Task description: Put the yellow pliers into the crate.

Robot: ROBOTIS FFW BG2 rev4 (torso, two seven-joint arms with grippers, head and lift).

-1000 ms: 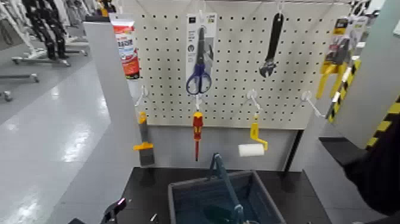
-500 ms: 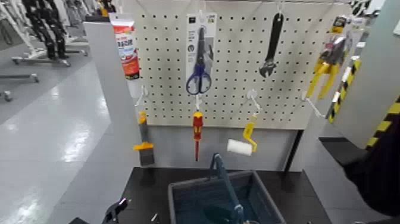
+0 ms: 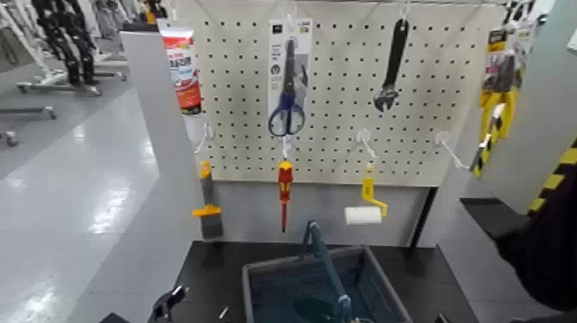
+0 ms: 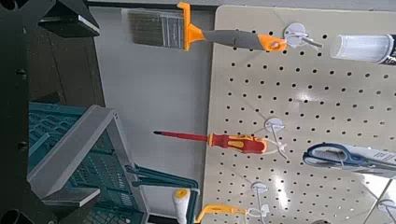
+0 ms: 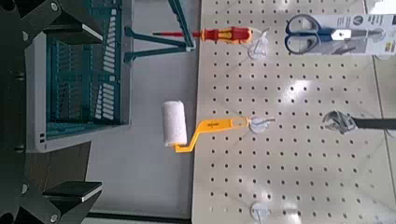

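Pegboard (image 3: pixel 343 103) behind crate (image 3: pixel 249 296)

Pegboard (image 3: pixel 339 94) across the upper middle of the head view: red-and-white tube (image 3: pixel 180 73) at upper left, blue scissors (image 3: pixel 288 112) on a card near the top centre, black-handled wrench (image 3: pixel 391 69) at upper right of centre. Lower row, left to right: orange-and-grey brush (image 3: pixel 208 202), red-and-yellow screwdriver (image 3: pixel 285 193) hanging tip down, yellow roller (image 3: pixel 366 213) with its white sleeve level, an empty white hook (image 3: pixel 446 146) farther right. Grey tiled floor (image 3: pixel 77 206) down the left side, wheeled stands (image 3: pixel 73 82) at upper left, black-and-yellow tape (image 3: pixel 554 180) along the right.
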